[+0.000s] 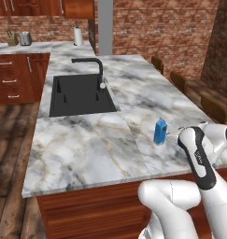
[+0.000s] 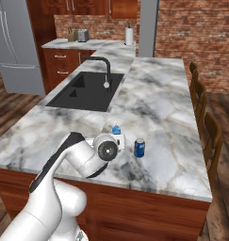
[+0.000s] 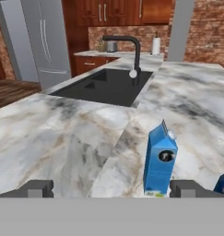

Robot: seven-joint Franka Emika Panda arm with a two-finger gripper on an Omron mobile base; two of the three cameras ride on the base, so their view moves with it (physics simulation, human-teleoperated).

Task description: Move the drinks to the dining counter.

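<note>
A blue carton (image 3: 159, 161) with a white top stands upright on the dining counter (image 3: 76, 143), a veined marble top with a black sink. The carton (image 1: 159, 132) is near the counter's front right part. A blue-and-white can (image 2: 139, 148) stands just to its right, and shows at the hand view's right edge (image 3: 222, 183). My gripper (image 3: 112, 189) is open, low over the marble, with the fingertips (image 3: 37, 188) wide apart. The carton (image 2: 116, 129) stands just beyond the right fingertip, and nothing is held.
The black sink (image 1: 80, 95) and black faucet (image 1: 97, 65) lie further back on the left. Wooden chairs (image 2: 208, 136) line the counter's right side. On the back counter stand a paper towel roll (image 1: 78, 36) and a toaster (image 1: 24, 38). A grey fridge (image 2: 17, 47) stands left.
</note>
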